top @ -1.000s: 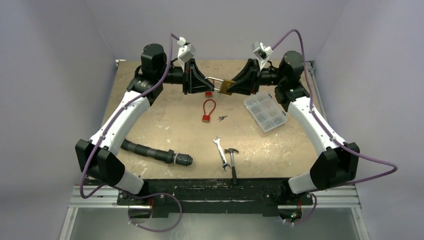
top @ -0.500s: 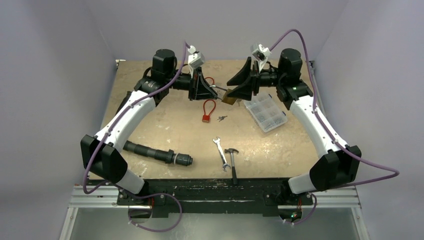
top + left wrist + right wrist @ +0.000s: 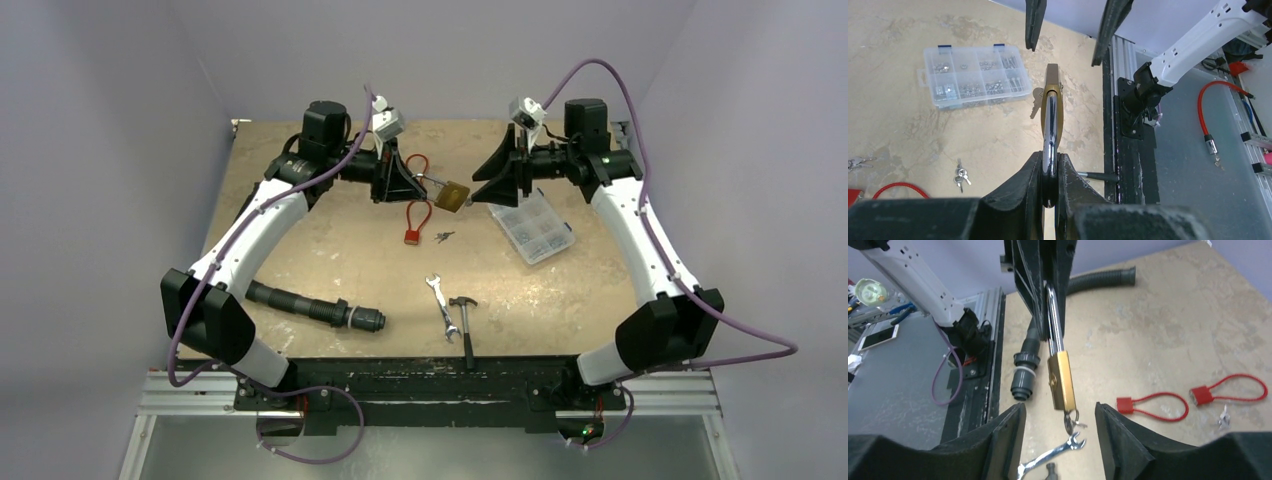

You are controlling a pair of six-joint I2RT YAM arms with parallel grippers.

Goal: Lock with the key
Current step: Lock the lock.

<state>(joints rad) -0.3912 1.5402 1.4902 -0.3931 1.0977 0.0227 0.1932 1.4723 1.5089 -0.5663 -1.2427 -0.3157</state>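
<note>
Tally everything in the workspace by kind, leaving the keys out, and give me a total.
Brass padlock: 1
Red cable lock: 2
Wrench: 1
Hammer: 1
Clear parts box: 1
Black hose: 1
Total: 7

Right gripper [image 3: 484, 186] let go of brass padlock with steel shackle [image 3: 453, 195], fingers [image 3: 1005, 440] spread, backed off rightward; lock now held only by left gripper [image 3: 418, 184], slightly lower
</note>
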